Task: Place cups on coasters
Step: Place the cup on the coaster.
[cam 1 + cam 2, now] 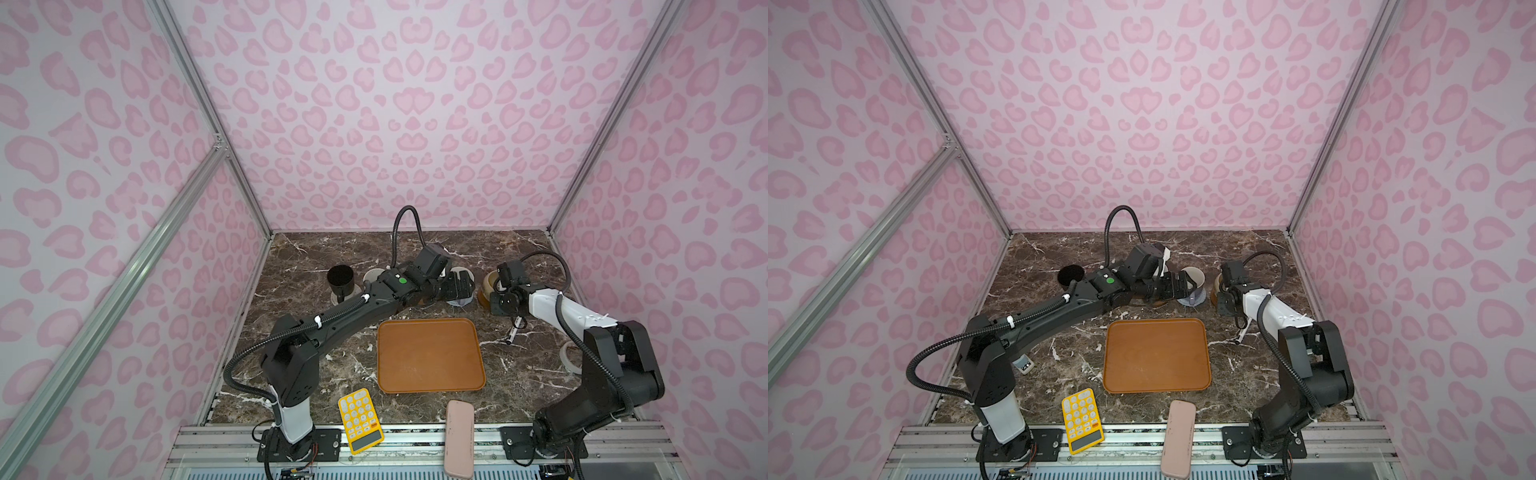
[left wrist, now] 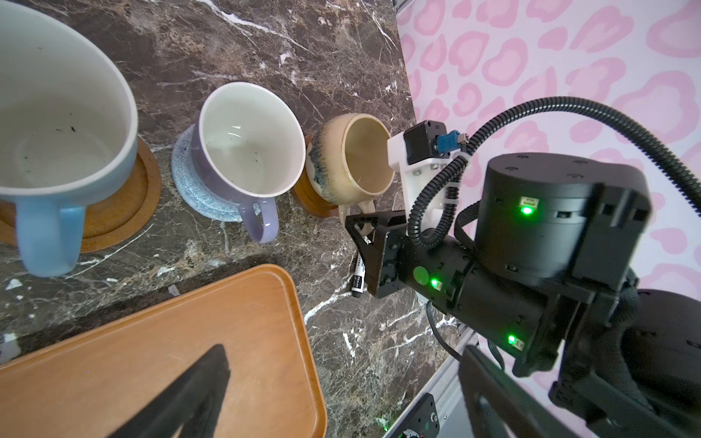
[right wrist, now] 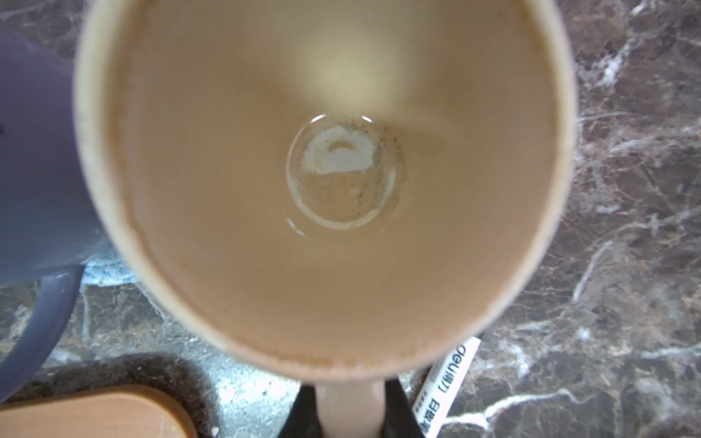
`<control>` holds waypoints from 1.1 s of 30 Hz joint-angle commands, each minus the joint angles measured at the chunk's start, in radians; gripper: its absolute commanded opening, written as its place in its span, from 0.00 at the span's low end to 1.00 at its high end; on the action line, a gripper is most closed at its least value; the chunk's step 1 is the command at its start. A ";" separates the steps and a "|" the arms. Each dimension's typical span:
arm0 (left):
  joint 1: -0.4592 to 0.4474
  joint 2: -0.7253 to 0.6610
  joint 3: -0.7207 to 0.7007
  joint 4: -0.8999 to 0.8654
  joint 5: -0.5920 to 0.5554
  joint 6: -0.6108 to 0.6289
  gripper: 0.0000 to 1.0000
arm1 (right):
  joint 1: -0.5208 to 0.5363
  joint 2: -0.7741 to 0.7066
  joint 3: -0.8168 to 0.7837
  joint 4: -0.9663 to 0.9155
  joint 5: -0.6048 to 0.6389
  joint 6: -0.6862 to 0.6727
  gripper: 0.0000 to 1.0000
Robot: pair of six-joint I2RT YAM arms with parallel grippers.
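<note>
Beyond the far right corner of the orange-brown tray point(image 1: 430, 355), the right gripper point(image 2: 360, 229) is clamped tight on the handle of the beige mug point(image 2: 364, 159), which we see sitting on a brown wooden coaster point(image 2: 311, 201). Past the tray's far edge, the left gripper point(image 1: 461, 289) hangs wide open and empty beside the lavender mug point(image 2: 246, 140) on its grey-blue coaster point(image 2: 189, 178) and the light-blue mug point(image 2: 57, 132) on a second wooden coaster point(image 2: 129, 204). We judge the beige cup set down but not yet released. Next, we reckon, the right jaws must part and back straight off the handle without nudging the mug off its coaster or into its lavender neighbour.
</note>
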 commanded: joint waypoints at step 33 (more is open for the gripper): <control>0.002 -0.052 -0.034 0.029 -0.028 0.004 0.96 | -0.010 -0.039 -0.017 -0.062 0.061 0.042 0.44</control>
